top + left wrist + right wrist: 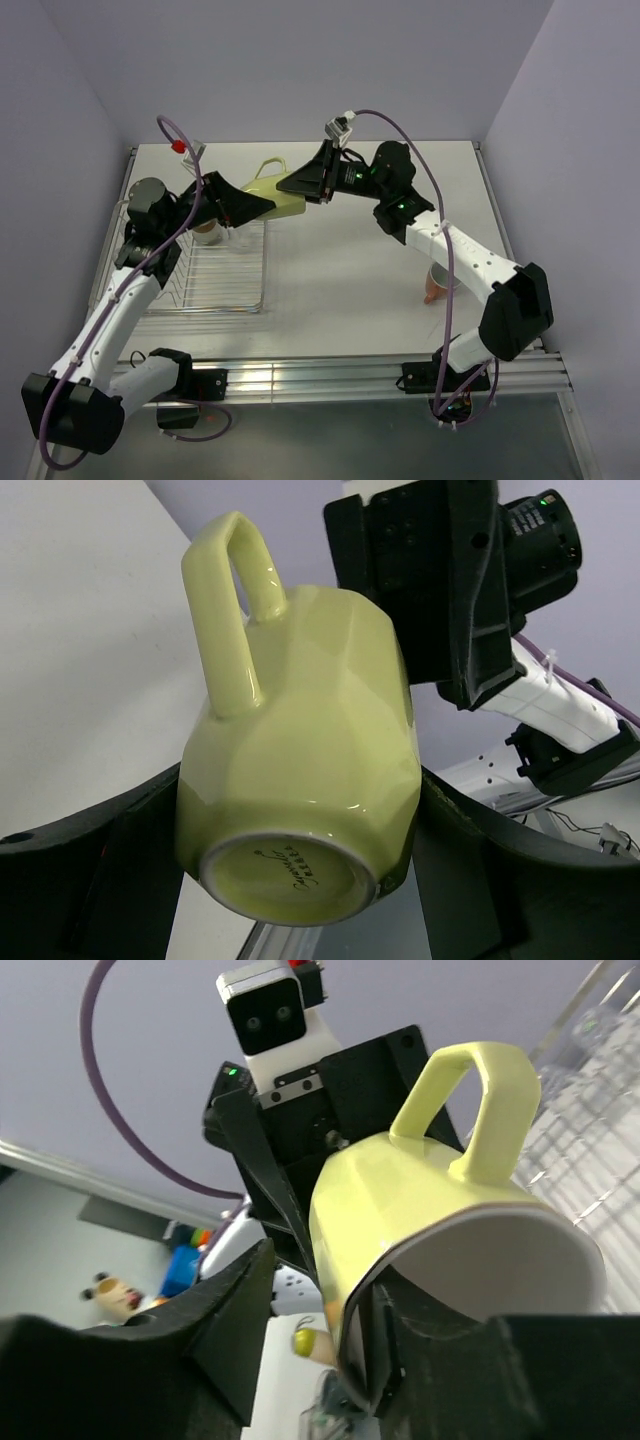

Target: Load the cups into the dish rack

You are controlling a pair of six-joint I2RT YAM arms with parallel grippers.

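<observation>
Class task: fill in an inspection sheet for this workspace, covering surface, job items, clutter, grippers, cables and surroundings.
Surface: white table, aluminium rail at the near edge.
Job's things: yellow-green mug on its side between both grippers; dish rack at left with a brown-and-cream cup in it; salmon-orange mug partly behind the right arm.
Clutter: nothing seen.
Grippers: left gripper shut on the mug's body; right gripper open at its rim.
Cables: purple cable along each arm.
Surroundings: lilac walls.
</observation>
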